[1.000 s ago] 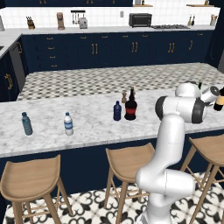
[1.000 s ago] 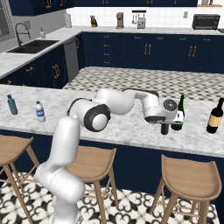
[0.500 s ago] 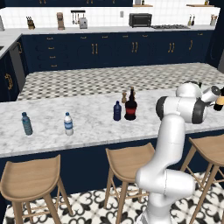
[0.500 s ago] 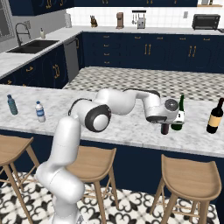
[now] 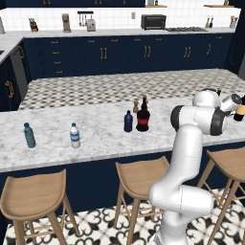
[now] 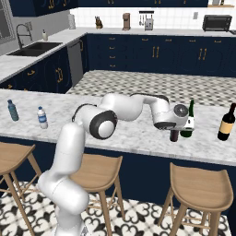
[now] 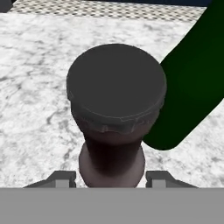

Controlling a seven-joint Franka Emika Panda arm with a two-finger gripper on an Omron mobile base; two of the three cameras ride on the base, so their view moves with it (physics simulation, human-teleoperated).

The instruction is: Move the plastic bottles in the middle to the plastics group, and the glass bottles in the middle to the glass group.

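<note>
claw point(image 7: 111, 178) spread astride dark glass bottle point(image 7: 114, 92), gaps both sides, no grip | bottle upright on counter point(image 6: 138, 139), just left of green wine bottle point(image 6: 189, 120) | step: glass drop-off, looks placed | next: lift straight up clear of cap, then left to navy bottle point(image 5: 128, 121)

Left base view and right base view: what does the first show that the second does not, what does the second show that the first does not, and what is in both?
Left base view: the navy bottle and the squat red-labelled bottle, mid-counter. Right base view: the green wine bottle, a small dark bottle close beside it, and the sink. Both: the teal water bottle, the white-labelled water bottle, the dark wine bottle and the white arm.
</note>
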